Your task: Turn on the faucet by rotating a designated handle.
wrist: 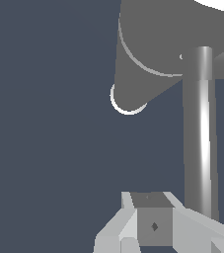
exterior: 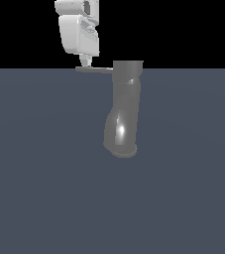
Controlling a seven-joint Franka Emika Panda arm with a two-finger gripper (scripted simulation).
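Flat slate-blue floor [exterior: 44,188], black backdrop. Faucet [exterior: 123,114] stands near centre, collar uppermost, flared rim on the floor. Handle [exterior: 95,70] projects from the collar toward the exterior view's left. Gripper [exterior: 85,62] sits directly above the handle's outer end, fingertips apparently touching it. Jaw spacing: cannot tell.

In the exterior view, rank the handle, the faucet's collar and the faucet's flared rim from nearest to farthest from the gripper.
Measured from the gripper:
1. Handle, directly beneath the fingertips.
2. Collar, toward the exterior view's right, at the handle's far end.
3. Flared rim, at the low end of the faucet.
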